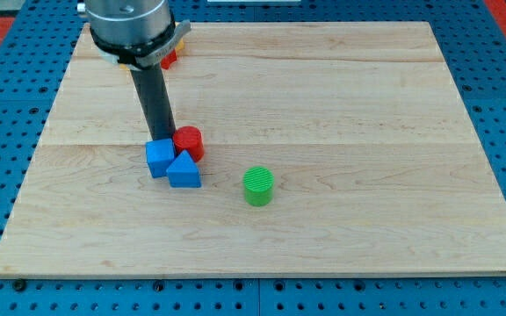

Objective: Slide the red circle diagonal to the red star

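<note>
The red circle is a short red cylinder left of the board's middle. It touches a blue cube at its lower left and a blue triangle just below it. My tip is down at the circle's left side, just above the blue cube. A red block, likely the red star, lies near the view's top left, mostly hidden behind the arm's head, with a bit of a yellow block beside it.
A green cylinder stands alone to the lower right of the cluster. The wooden board sits on a blue pegboard table; its edges run near all sides of the view.
</note>
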`<state>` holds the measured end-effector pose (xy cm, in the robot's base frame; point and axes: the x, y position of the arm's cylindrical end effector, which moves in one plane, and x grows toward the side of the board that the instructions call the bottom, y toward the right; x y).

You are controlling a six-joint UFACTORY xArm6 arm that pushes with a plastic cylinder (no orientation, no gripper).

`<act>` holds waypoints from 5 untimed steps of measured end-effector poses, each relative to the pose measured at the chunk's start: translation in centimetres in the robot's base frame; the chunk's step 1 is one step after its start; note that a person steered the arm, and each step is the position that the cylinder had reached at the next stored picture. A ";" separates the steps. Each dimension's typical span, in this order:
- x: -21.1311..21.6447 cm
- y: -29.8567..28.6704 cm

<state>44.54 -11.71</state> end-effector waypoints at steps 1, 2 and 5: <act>2.2 1.4; 2.5 3.2; 2.3 5.7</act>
